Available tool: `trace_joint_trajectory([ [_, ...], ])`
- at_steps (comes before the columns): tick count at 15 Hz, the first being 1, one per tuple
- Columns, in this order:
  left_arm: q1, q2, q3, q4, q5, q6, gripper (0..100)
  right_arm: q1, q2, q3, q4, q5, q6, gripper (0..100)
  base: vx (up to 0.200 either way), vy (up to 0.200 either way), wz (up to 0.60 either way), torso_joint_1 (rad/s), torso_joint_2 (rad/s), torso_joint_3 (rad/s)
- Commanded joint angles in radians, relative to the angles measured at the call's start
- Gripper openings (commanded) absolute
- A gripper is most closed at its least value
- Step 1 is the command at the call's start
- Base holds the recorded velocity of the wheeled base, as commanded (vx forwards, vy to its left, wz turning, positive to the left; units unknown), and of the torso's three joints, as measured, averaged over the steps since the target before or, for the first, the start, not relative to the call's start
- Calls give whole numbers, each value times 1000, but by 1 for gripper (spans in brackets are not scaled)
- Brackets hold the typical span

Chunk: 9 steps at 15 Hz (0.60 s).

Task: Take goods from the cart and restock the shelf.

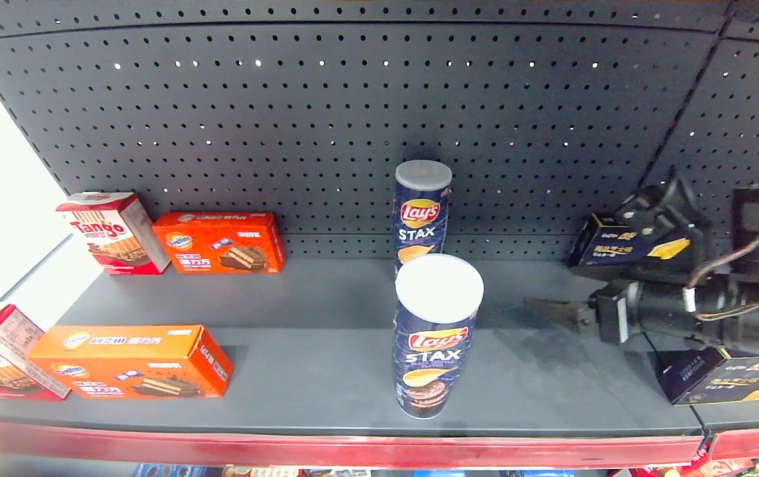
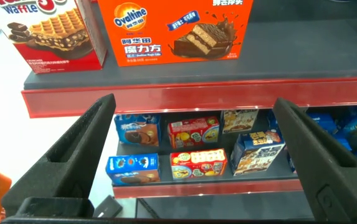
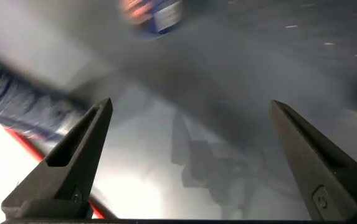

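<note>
Two chip cans (image 1: 434, 338) centred, orange boxes (image 1: 220, 242) left — right end effector (image 1: 540, 307) alongside, spread.

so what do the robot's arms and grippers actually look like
The right arm is a black cylinder with a white band and thin cables looping along it. The right gripper and left gripper each have two dark, matte, wedge-shaped fingers tapering to tips.
</note>
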Motion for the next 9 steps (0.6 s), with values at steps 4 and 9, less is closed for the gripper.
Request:
trace_joint_trajectory([
  [4,0,1,0,2,0,3,100,-281,-619,299,-1,-22,19,100,0,0,0,0,0,0],
  [9,0,1,0,0,0,3,100,-269,-1154,646,140,-93,62,100,0,0,0,0,0,0],
])
